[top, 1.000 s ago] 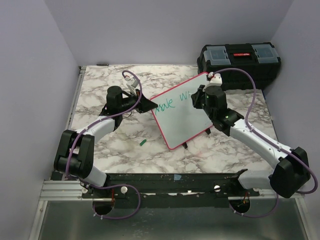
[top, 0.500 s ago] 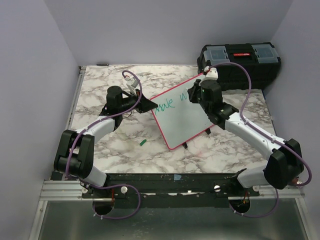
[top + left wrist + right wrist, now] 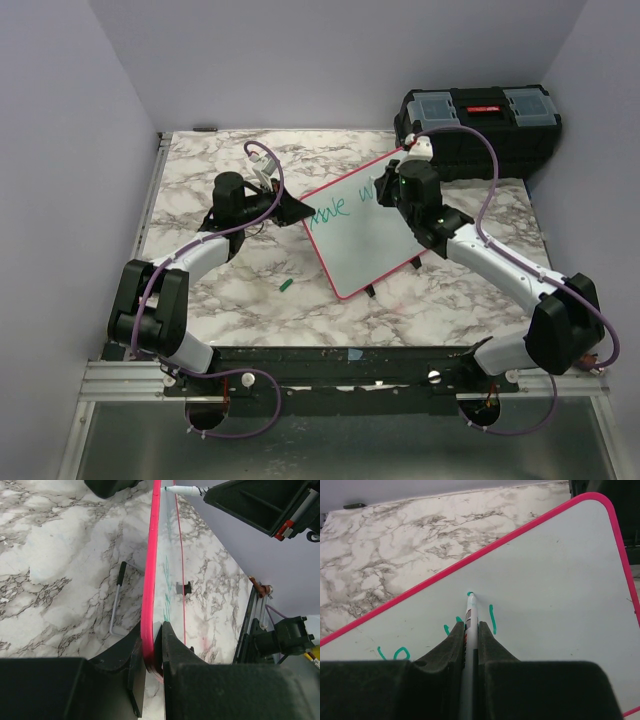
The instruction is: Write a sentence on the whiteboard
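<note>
**Thin hold on the frame, a pen pressing on the face**

Top view: the whiteboard stands tilted in the far right part of the bench, close to the black toolbox. The left gripper is at its left corner and the right gripper is over the green writing.

Left wrist view: the jaws pinch only the pink frame edge. With so slim a bite, a firm pen push could pivot the board and skew the letters.

Right wrist view: the fingers are pressed together on the marker, whose tip seems to touch the board at a green stroke. The slim barrel may slide back in the grip, which would break the strokes.
</note>
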